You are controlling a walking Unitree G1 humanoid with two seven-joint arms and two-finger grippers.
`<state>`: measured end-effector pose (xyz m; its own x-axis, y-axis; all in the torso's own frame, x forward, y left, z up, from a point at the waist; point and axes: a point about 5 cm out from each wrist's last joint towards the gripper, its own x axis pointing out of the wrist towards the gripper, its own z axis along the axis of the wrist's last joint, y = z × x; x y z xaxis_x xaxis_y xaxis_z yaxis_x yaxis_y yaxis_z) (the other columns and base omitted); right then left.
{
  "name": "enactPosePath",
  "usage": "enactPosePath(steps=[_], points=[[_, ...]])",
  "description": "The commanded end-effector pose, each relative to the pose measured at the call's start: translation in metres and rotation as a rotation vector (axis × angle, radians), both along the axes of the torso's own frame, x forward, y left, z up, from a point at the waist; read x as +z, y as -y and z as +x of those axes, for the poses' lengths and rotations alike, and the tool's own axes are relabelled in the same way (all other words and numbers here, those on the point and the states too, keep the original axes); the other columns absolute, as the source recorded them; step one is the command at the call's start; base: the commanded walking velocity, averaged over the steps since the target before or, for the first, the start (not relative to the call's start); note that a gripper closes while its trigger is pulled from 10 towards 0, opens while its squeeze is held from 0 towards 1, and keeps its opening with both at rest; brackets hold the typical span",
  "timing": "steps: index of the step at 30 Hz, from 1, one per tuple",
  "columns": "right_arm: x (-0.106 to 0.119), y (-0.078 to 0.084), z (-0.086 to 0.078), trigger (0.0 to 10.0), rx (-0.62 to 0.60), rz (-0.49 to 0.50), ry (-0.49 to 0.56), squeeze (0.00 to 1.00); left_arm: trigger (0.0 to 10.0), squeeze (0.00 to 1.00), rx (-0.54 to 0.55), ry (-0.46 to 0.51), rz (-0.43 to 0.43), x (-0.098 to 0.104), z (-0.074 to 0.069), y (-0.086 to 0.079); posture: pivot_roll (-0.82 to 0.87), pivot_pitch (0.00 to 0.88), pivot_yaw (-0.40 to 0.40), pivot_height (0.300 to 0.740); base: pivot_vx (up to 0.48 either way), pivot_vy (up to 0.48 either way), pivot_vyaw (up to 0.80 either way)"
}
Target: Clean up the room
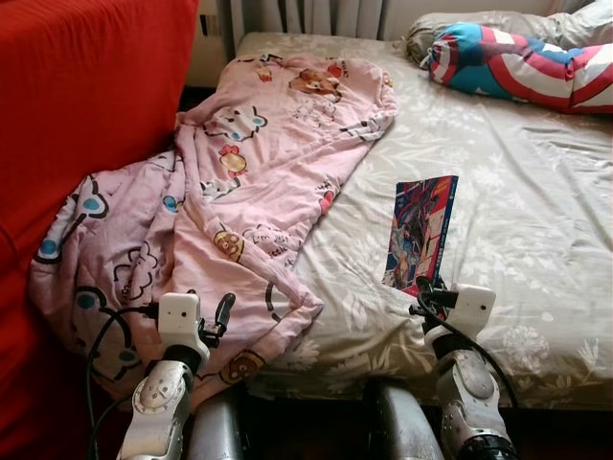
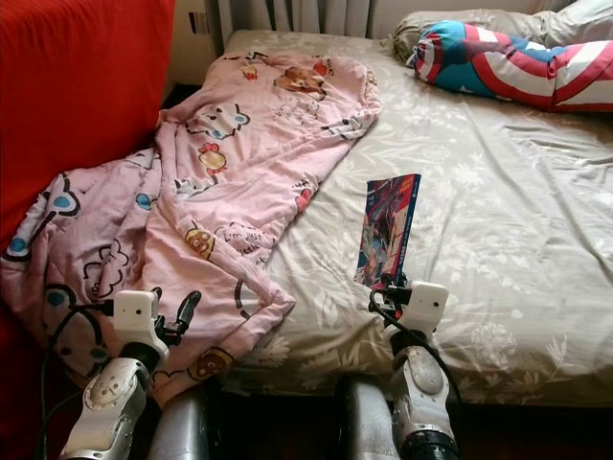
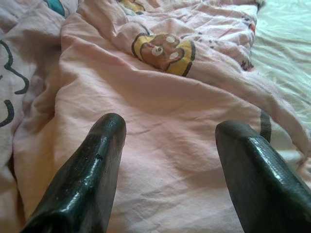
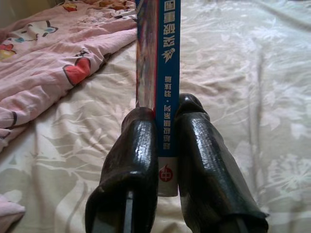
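A colourful book [image 1: 421, 232] with a blue spine [image 4: 167, 73] is held up above the grey floral bed [image 1: 536, 192]. My right gripper [image 1: 427, 287] is shut on its near end, the spine pinched between both black fingers [image 4: 201, 160]. A pink cartoon-print blanket [image 1: 239, 182] lies crumpled over the bed's left side and hangs off the edge. My left gripper [image 1: 218, 318] hovers open just above the blanket's near corner [image 3: 165, 160], its fingers apart with pink cloth between them but not gripped.
A red sofa or cover [image 1: 77, 105] rises at the left, close against the blanket. A striped red, white and blue pillow [image 1: 517, 62] lies at the bed's far right. Curtains hang behind the bed. The bed's front edge is right before my arms.
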<state>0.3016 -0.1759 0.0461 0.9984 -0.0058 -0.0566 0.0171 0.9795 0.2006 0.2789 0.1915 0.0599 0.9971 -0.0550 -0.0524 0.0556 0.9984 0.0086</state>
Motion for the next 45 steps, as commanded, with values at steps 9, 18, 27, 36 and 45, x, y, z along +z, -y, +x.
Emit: enactPosePath(steps=[9, 18, 27, 36, 45], points=[[0.009, -0.003, 0.001, 10.0, 0.019, -0.030, 0.026, 0.00, 10.0, 0.00, 0.057, -0.022, -0.031, -0.005, 0.004, -0.012, 0.00, 0.061, -0.052, 0.667, 0.000, 0.000, 0.00], [0.008, -0.002, 0.000, 10.0, 0.005, -0.027, 0.015, 0.00, 10.0, 0.00, 0.067, -0.059, -0.038, -0.017, 0.001, -0.013, 0.00, 0.046, -0.059, 0.727, 0.000, 0.000, 0.00], [0.008, -0.005, 0.000, 10.0, 0.005, 0.001, 0.023, 0.00, 10.0, 0.00, 0.124, -0.182, -0.050, -0.042, -0.009, -0.028, 0.00, 0.024, -0.059, 0.740, 0.000, 0.000, 0.00], [0.004, -0.009, -0.001, 10.0, 0.004, 0.007, 0.011, 0.00, 10.0, 0.00, 0.187, -0.402, -0.035, -0.080, -0.037, -0.044, 0.00, 0.000, -0.045, 0.740, 0.000, 0.000, 0.00], [0.000, -0.009, -0.004, 10.0, 0.001, 0.010, -0.001, 0.00, 10.0, 0.00, 0.222, -0.584, -0.035, -0.108, -0.066, -0.049, 0.00, 0.000, -0.035, 0.740, 0.000, 0.000, 0.00]])
